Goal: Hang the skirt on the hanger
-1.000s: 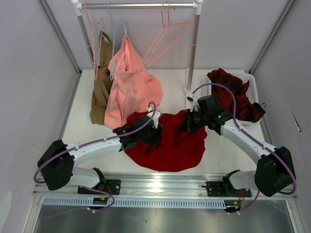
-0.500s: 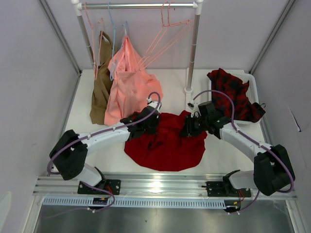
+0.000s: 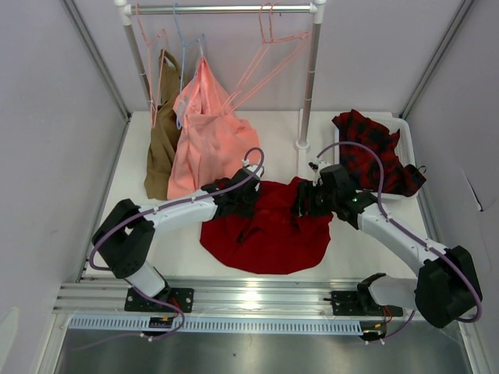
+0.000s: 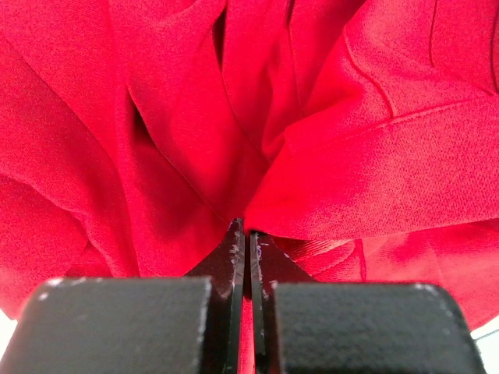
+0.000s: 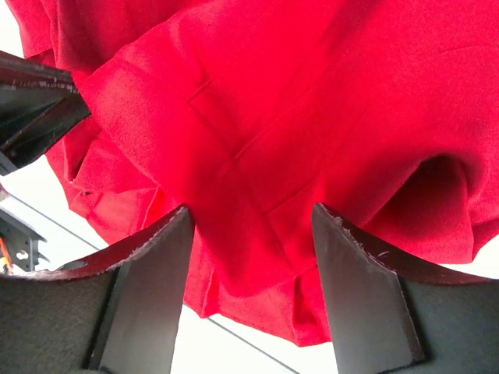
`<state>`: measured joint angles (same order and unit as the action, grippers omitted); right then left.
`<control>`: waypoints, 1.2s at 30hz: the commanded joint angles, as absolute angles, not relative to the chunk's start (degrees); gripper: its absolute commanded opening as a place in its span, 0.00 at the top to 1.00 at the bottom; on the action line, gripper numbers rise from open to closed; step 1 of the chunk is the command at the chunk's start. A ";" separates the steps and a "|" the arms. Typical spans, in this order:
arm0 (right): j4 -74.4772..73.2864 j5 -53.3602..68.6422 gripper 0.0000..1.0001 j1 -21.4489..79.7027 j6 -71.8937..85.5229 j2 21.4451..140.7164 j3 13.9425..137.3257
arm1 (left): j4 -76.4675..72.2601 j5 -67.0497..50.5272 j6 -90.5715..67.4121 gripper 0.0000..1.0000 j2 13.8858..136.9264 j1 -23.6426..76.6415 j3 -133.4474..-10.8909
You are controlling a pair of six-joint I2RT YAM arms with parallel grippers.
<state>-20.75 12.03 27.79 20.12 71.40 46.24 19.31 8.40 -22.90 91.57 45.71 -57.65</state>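
Observation:
The deep-red skirt (image 3: 269,230) lies crumpled on the white table between both arms. My left gripper (image 3: 248,199) sits at its upper left edge, shut on a fold of the skirt (image 4: 351,156); the left gripper's (image 4: 249,234) jaws are pressed together with red cloth pinched between them. At the skirt's upper right edge is my right gripper (image 3: 302,201). In the right wrist view the right gripper (image 5: 251,210) stands open, its fingers wide apart with loose skirt (image 5: 312,101) cloth lying between them. A pale-pink wire hanger (image 3: 284,37) hangs on the rail at the back.
The rack's upright pole (image 3: 309,78) stands just behind the right gripper. A salmon-pink garment (image 3: 210,140) and a brown one (image 3: 161,148) hang at the back left, by a light blue hanger (image 3: 183,54). A red-and-black checked garment (image 3: 374,152) lies in a white bin (image 3: 409,132) on the right.
The left gripper closed on the skirt's upper left edge and shifted slightly back. The right gripper opened and released the skirt's right edge.

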 commanded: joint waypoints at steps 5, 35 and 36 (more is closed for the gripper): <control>-25.83 0.45 0.37 33.75 22.50 68.55 46.49 | 19.60 6.42 -22.15 1.00 91.58 45.26 -60.99; -29.02 -29.99 0.65 48.18 32.96 73.74 45.62 | 20.56 5.19 -20.66 0.98 90.70 45.35 -61.08; -28.22 -28.93 0.68 47.56 32.44 72.70 45.35 | 20.65 5.19 -20.57 0.98 90.62 45.26 -61.26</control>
<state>-32.58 -29.26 49.41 33.98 74.15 45.89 20.73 5.76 -21.93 91.61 45.56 -58.74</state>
